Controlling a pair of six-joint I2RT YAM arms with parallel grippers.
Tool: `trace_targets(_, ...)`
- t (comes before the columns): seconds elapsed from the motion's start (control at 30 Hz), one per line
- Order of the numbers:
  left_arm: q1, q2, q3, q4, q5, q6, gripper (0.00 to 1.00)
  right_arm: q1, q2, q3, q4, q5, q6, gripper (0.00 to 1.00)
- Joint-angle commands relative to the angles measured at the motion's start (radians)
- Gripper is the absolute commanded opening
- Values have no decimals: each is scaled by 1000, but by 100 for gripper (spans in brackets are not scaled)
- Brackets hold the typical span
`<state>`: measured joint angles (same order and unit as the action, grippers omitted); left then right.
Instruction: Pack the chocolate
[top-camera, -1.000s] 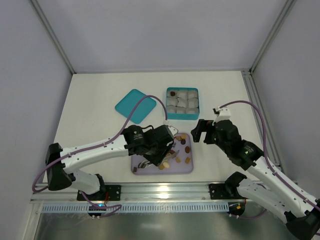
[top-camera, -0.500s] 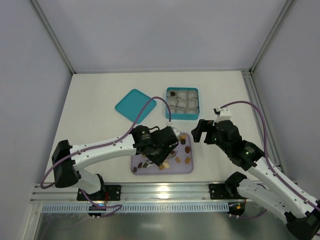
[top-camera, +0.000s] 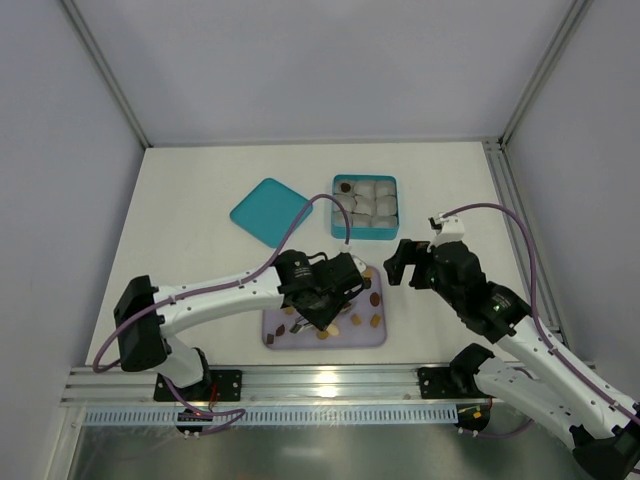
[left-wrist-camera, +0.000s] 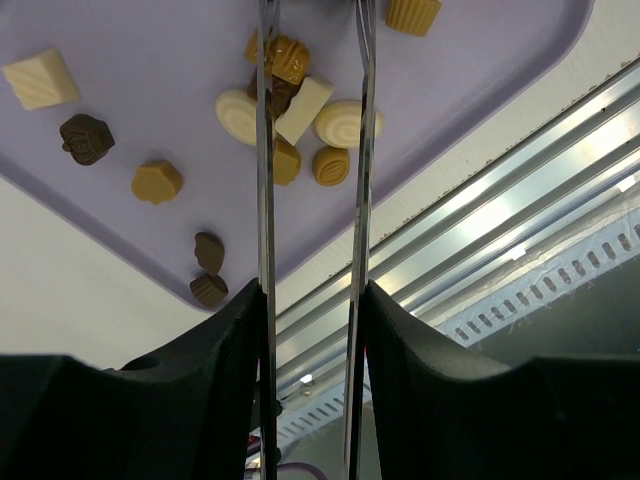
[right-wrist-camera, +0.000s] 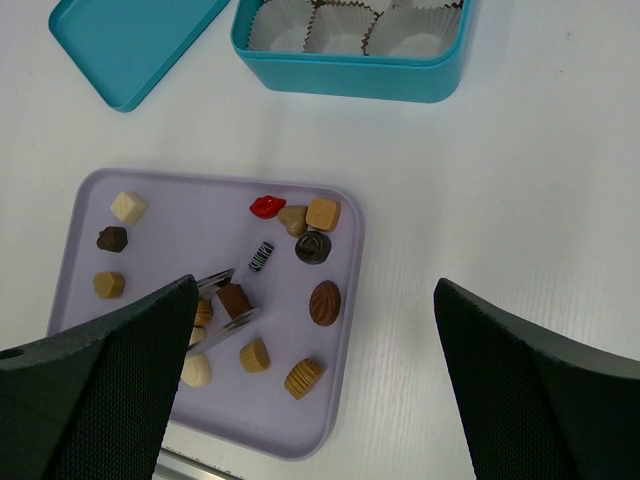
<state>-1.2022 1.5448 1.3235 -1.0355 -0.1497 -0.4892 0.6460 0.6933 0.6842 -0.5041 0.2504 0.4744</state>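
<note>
Left gripper (right-wrist-camera: 233, 298): the thin metal fingers (left-wrist-camera: 265, 200) stand a narrow gap apart, one on each side of a dark brown piece (right-wrist-camera: 236, 303) — a firm pinch cannot be confirmed. Right gripper (top-camera: 398, 263) hovers beside the tray, jaws spread wide and empty.

The chocolate (right-wrist-camera: 324, 302) lies scattered on a purple tray (right-wrist-camera: 160, 240) near the table's front edge.

Only the right wrist view shows the bracketed piece; in the left wrist view the fingertips run out of frame. Only the top view shows a packed piece (top-camera: 345, 186) in a paper cup (top-camera: 364, 208) row — far-left corner of the teal box (top-camera: 365, 236), with its lid (top-camera: 271, 211) lying apart.

White table (top-camera: 200, 180), grey walls (top-camera: 320, 70).
</note>
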Motion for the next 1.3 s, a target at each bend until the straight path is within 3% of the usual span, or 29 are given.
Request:
trace_targets(0.0,-3,9,45,31,-25,15,43,-5,-14,2,6,16,0,100)
trace_targets(0.87,1,-3,143,-52,-85,23,31,-3,-6,2,10,16,-8,100)
trace_targets(1.27,111,38,318,-55,-77,58,31,-3,8,20,9,24,-16,100)
